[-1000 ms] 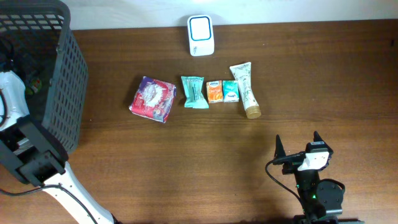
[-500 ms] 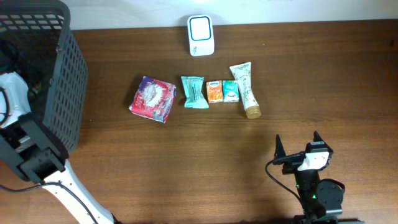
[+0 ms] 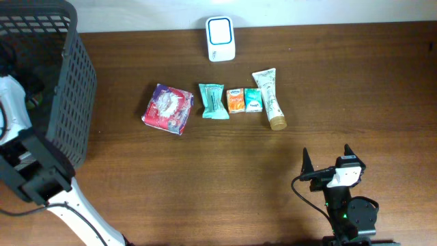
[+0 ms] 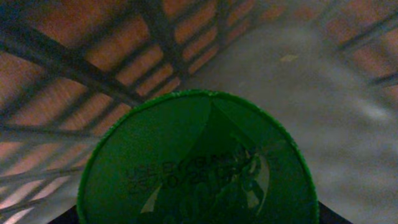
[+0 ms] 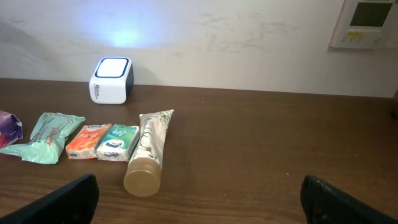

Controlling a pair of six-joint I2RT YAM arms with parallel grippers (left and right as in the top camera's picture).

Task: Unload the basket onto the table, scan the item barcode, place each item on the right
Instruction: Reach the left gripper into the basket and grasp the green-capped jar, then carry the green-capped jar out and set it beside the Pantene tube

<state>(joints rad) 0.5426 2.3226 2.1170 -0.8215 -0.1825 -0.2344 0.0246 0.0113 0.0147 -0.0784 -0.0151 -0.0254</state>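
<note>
A round green lid or can end (image 4: 199, 162) with embossed print fills the lower half of the left wrist view, lying on the basket floor (image 4: 292, 81). My left gripper (image 4: 199, 219) is down inside the basket around it; only dark finger corners (image 4: 65, 218) show at the bottom edge, so contact is unclear. The white barcode scanner (image 3: 220, 29) stands at the table's back edge, also seen as the white scanner (image 5: 111, 80) in the right wrist view. My right gripper (image 3: 326, 158) rests open near the front right, holding nothing.
The dark mesh basket (image 3: 68, 82) stands at the far left. In a row mid-table lie a purple-red packet (image 3: 168, 108), a teal packet (image 3: 213, 100), an orange tissue pack (image 3: 235, 100), a green tissue pack (image 3: 253, 100) and a cream tube (image 3: 269, 98).
The left arm has shifted slightly inside the basket and its jaws have been narrowing. The right arm and the table items have not moved.
</note>
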